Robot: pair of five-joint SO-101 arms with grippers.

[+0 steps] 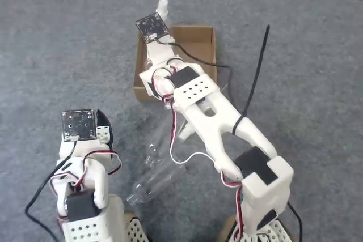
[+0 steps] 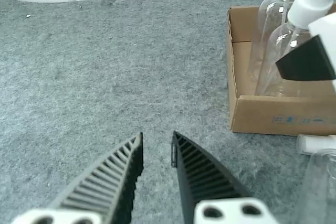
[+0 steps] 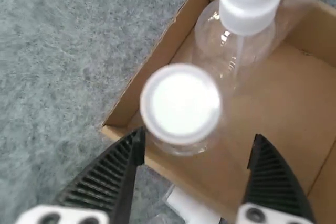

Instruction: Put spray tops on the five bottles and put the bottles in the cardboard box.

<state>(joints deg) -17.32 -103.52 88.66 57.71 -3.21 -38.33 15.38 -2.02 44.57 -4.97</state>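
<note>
Bottles [image 3: 181, 103] are standing in cardboard box [image 1: 204, 32] at 12 o'clock, right gripper [image 3: 198, 134] gaping over one; left gripper [image 2: 157, 133], 8 o'clock, slightly parted.

Count — one box [image 1: 204, 33], two arms [image 1: 210, 106]
Three capped bottles [image 2: 270, 40] stand in the box, one white top on each; two bare bottles [image 1: 156, 184] lie on the carpet [image 1: 68, 55] — two loose tops [image 2: 315, 143] beside them.
</note>
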